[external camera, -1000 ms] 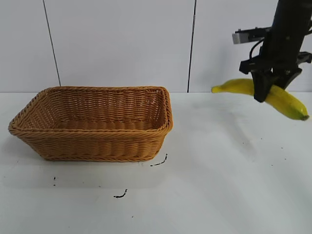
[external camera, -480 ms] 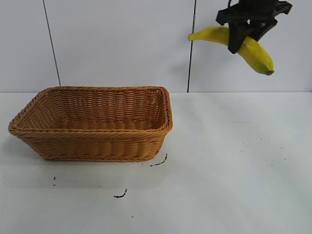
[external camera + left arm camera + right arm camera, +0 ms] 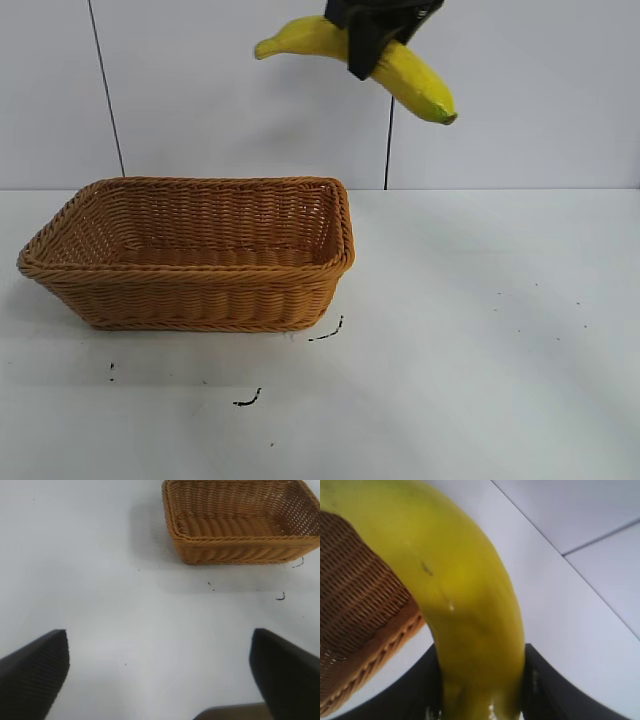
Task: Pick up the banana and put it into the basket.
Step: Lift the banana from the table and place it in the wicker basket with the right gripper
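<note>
My right gripper is shut on the yellow banana and holds it high in the air, above and just right of the basket's right end. The banana lies crosswise in the jaws, with its greenish tip lower at the right. In the right wrist view the banana fills the frame between the black fingers, with the basket at the left edge. The tan wicker basket sits empty on the white table at the left. My left gripper is open and empty, away from the basket.
The white table has a few small black marks in front of the basket. A white panelled wall stands behind it.
My right gripper has carried the banana up and to the left, from low over the table's right side to high near the basket's right end. The basket has not moved.
</note>
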`<action>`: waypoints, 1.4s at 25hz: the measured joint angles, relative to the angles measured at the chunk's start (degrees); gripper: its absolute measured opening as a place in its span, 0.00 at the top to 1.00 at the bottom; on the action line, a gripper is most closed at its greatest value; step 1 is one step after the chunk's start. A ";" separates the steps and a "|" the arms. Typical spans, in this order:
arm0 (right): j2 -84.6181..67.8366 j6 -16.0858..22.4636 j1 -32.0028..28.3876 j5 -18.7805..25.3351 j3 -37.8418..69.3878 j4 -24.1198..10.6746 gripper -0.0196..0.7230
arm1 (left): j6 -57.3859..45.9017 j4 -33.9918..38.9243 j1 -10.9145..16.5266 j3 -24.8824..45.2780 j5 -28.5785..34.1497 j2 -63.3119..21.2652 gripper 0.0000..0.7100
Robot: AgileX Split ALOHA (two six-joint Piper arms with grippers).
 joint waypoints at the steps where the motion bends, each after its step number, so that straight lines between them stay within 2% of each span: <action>1: 0.76 -0.55 0.97 -1.11 0.00 -0.69 0.55 | 0.00 0.00 0.00 0.00 0.00 0.00 0.02; 8: 7.36 -4.47 4.07 -7.50 0.00 -2.10 0.55 | 0.00 0.00 0.00 0.00 0.00 0.00 0.02; 16: 14.12 -6.42 4.53 -10.83 0.00 -2.04 0.55 | 0.00 0.00 0.00 0.00 0.00 0.00 0.02; 21: 15.32 -6.55 4.53 -12.09 0.00 -1.24 0.55 | 0.00 0.00 0.00 0.00 0.00 0.00 0.02; 26: 15.45 -6.60 4.53 -12.50 0.00 1.48 0.55 | 0.00 0.00 0.00 0.00 0.00 0.00 0.02; 28: 15.45 -6.62 4.53 -12.89 0.00 1.62 0.48 | 0.00 0.00 0.00 0.00 0.00 0.00 0.02; 32: 15.45 -6.50 4.53 -13.19 0.00 2.27 0.22 | 0.00 0.00 0.00 0.00 0.00 0.00 0.02; 35: 15.09 -4.04 4.53 -12.82 0.00 3.22 0.17 | 0.00 0.00 0.00 0.00 0.00 0.00 0.02</action>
